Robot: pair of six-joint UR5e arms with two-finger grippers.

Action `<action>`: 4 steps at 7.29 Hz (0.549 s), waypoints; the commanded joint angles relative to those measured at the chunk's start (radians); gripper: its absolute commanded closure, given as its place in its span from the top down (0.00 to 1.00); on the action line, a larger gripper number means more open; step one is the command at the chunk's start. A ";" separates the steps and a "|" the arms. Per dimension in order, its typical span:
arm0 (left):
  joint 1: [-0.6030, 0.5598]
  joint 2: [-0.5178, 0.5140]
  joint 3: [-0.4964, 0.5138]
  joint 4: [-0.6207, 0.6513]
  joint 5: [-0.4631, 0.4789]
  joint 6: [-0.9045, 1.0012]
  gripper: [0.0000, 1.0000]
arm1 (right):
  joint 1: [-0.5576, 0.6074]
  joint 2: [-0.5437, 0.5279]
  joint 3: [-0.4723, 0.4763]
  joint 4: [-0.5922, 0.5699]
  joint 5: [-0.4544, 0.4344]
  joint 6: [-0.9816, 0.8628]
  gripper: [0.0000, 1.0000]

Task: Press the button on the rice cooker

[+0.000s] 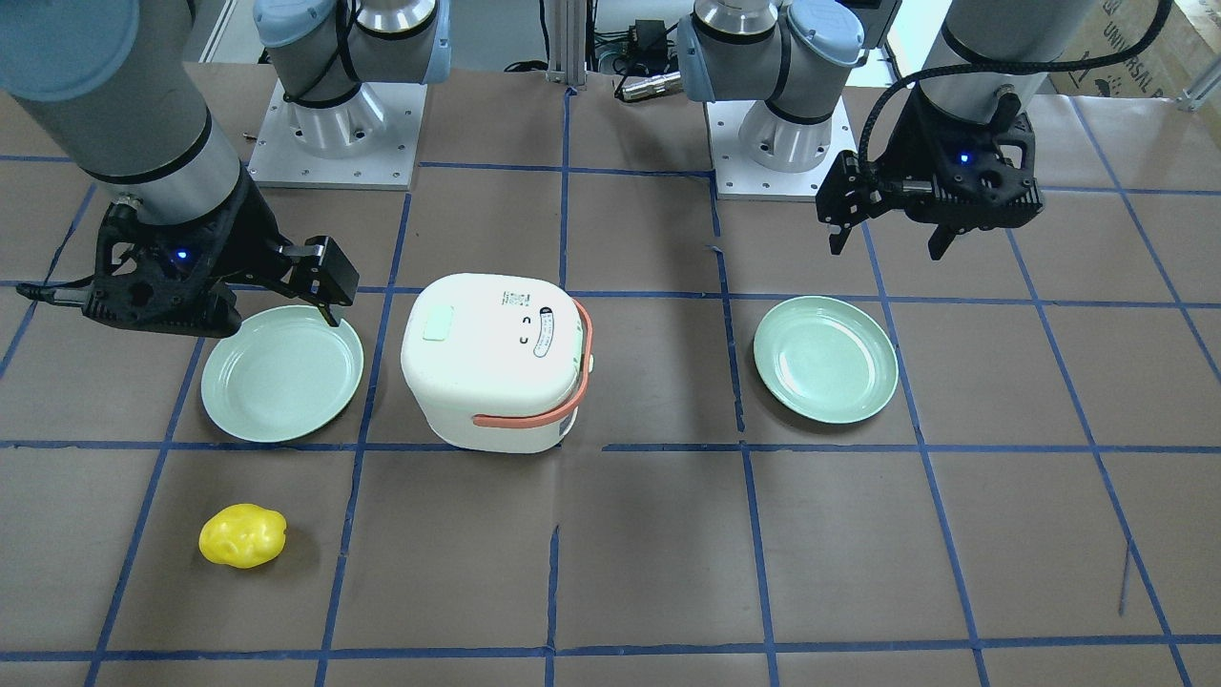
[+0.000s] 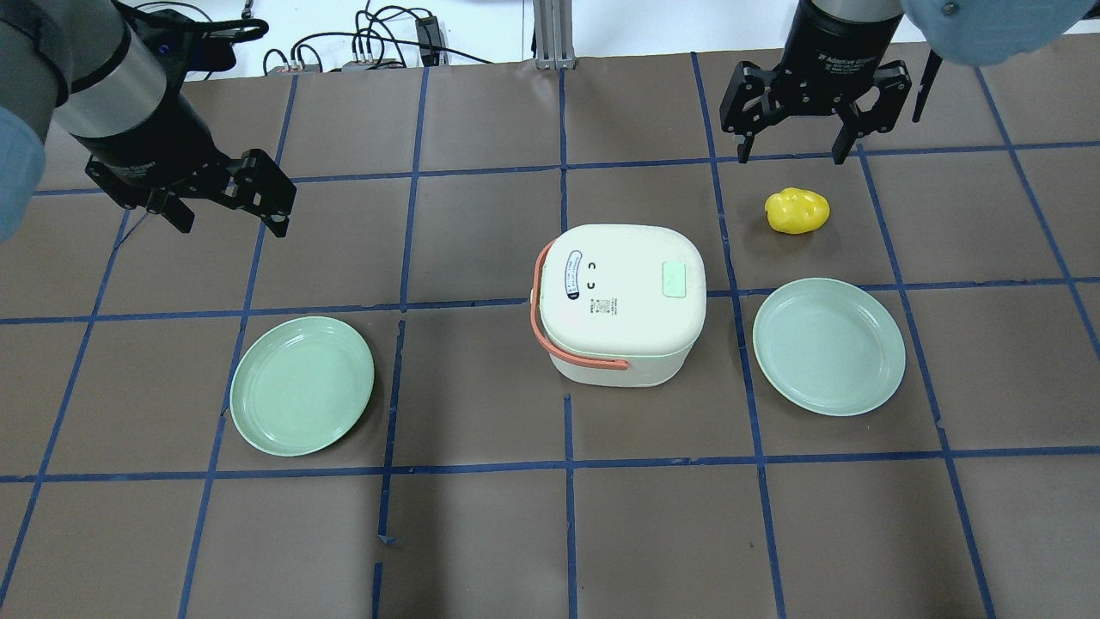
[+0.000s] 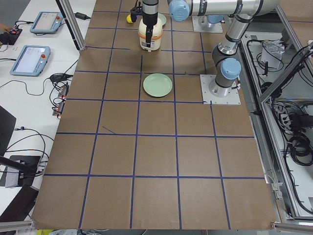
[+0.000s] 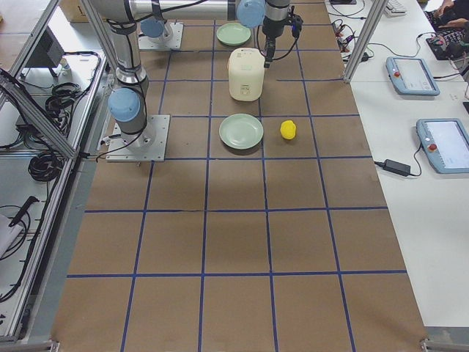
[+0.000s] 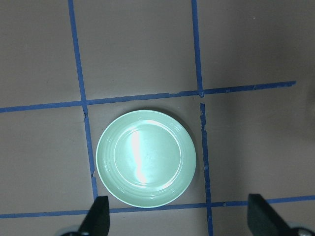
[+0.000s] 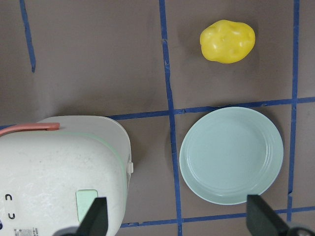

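The white rice cooker (image 2: 623, 301) with an orange handle stands mid-table; it also shows in the front view (image 1: 496, 363) and the right wrist view (image 6: 59, 172). Its pale green button (image 2: 674, 279) sits on the lid on the side toward my right arm, and shows in the front view (image 1: 439, 322) and the right wrist view (image 6: 86, 199). My right gripper (image 2: 791, 155) is open and empty, hanging beyond the cooker above the yellow object. My left gripper (image 2: 230, 225) is open and empty, far to the cooker's left.
A green plate (image 2: 302, 385) lies left of the cooker, below my left gripper (image 5: 179, 219). A second green plate (image 2: 829, 346) lies to the cooker's right. A yellow lumpy object (image 2: 797, 211) lies beyond that plate. Blue tape lines grid the brown table.
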 commanded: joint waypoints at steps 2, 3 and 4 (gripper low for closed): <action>0.000 0.000 0.000 0.000 0.000 0.000 1.00 | 0.032 -0.025 0.002 -0.002 0.054 0.084 0.98; 0.000 0.000 0.000 0.000 0.000 -0.001 1.00 | 0.074 -0.025 0.011 -0.003 0.054 0.114 0.97; 0.000 0.000 0.000 0.000 0.000 -0.001 1.00 | 0.101 -0.025 0.025 -0.035 0.054 0.131 0.92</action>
